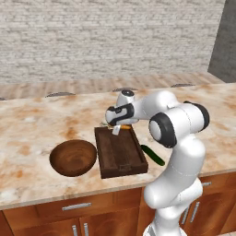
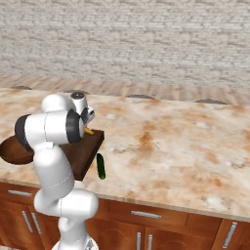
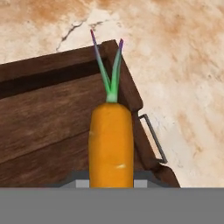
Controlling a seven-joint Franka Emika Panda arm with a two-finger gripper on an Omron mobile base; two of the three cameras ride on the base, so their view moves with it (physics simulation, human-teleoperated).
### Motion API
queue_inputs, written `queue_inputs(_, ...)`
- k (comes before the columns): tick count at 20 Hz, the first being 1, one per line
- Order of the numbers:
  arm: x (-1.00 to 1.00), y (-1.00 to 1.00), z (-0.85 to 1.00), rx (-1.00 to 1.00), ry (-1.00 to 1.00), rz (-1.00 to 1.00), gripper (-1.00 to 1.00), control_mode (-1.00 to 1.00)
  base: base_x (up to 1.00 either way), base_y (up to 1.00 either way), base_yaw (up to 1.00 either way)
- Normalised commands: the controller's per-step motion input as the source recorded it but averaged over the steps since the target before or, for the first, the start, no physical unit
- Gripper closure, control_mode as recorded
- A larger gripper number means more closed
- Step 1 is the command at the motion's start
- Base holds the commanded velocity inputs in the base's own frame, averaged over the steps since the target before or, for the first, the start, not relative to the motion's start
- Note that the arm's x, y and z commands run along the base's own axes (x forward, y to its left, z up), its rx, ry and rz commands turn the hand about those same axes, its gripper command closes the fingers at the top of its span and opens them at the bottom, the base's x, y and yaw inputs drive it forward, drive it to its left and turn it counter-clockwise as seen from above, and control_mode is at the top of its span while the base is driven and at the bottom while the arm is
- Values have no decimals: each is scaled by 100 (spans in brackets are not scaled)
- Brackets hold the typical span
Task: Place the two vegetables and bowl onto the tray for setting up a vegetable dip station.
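From the right base camera, my arm hides part of the bowl (image 2: 10, 150) and the tray's (image 2: 90, 149) near left part. On the hand camera, the carrot's (image 3: 110, 142) lower end is cut off; I cannot see the fingertips.

Marble counter (image 1: 37, 124) (wood cabinets (image 1: 55, 216) below), brick wall (image 1: 106, 37)

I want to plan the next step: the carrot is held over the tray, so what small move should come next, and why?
Probably lower a little and release. The tool is shut on the carrot, which hangs above the far end of the tray, near its rim; the cucumber and bowl wait on the counter.
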Motion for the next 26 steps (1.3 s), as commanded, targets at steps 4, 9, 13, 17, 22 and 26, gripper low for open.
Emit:
queue_inputs(4,1,5,-27,0,1,9,100,-100,0,0,0)
queue_inputs(9,2,0,-21,0,0,9,100,-100,0,0,0)
queue_inputs(13,0,0,-23,0,0,8,100,-100,0,0,0)
queue_inputs(17,5,0,-8,0,0,5,100,-100,0,0,0)
queue_inputs(22,7,0,0,0,0,4,-100,-100,0,0,0)
queue_inputs(26,5,0,0,0,0,2,-100,-100,0,0,0)
